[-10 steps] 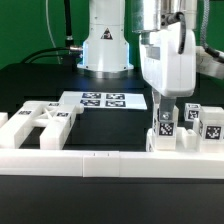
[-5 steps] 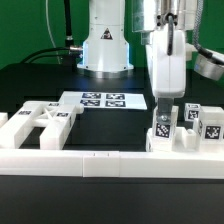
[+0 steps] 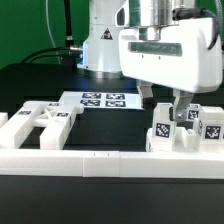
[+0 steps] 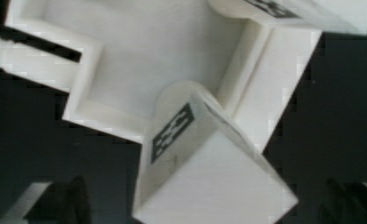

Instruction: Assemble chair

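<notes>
Three black-and-white tags are showing on the chair parts (image 3: 182, 141) that are sitting at the lower right of the exterior view, just behind the low white border wall (image 3: 100, 160). The nearest of them, an upright tagged block (image 3: 163, 128), is standing right beneath the robot arm (image 3: 165, 55), whose bulky white end is hanging low over that cluster and filling the upper right of the frame.

The jaws are standing open and gripping nothing. In the wrist view they are sitting wide apart with the block between them, and dark space is showing on either side of it. Beyond the block in that view, a white panel (image 4: 162, 70) with a raised edge is lying flat.

Another chair part, a flat frame with cut-outs (image 3: 40, 122), is resting at the lower left of the exterior view, well apart from the cluster and also just behind the border wall. The marker board (image 3: 105, 99) is lying on the black bench (image 3: 40, 85) near the middle of the frame, farther back than both groups.
</notes>
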`<control>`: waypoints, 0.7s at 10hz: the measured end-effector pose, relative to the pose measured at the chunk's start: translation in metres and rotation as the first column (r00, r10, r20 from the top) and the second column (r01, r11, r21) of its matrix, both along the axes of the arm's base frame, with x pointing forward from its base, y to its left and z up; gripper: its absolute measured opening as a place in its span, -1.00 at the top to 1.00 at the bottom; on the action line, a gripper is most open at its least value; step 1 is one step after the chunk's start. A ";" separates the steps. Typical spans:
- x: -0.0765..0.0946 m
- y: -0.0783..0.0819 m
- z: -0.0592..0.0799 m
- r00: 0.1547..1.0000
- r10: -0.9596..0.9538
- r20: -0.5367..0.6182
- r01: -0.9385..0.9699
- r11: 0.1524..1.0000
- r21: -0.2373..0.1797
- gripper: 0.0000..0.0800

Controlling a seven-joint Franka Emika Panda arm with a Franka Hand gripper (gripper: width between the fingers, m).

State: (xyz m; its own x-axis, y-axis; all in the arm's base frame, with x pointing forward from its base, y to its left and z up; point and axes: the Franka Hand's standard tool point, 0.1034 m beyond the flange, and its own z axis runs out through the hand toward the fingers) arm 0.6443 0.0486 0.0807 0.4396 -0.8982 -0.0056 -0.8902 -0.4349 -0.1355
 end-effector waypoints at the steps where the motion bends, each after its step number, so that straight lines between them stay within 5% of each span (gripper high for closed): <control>1: 0.000 0.000 0.000 0.994 0.106 0.006 -0.106 0.994 -0.013 -0.62; 7: 0.000 0.007 0.001 0.841 0.541 -0.005 -0.540 0.837 -0.091 -0.62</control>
State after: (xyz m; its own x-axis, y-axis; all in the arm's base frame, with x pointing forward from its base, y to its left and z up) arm 0.6440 0.0554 0.0815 0.8545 -0.5143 0.0737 -0.5077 -0.8567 -0.0915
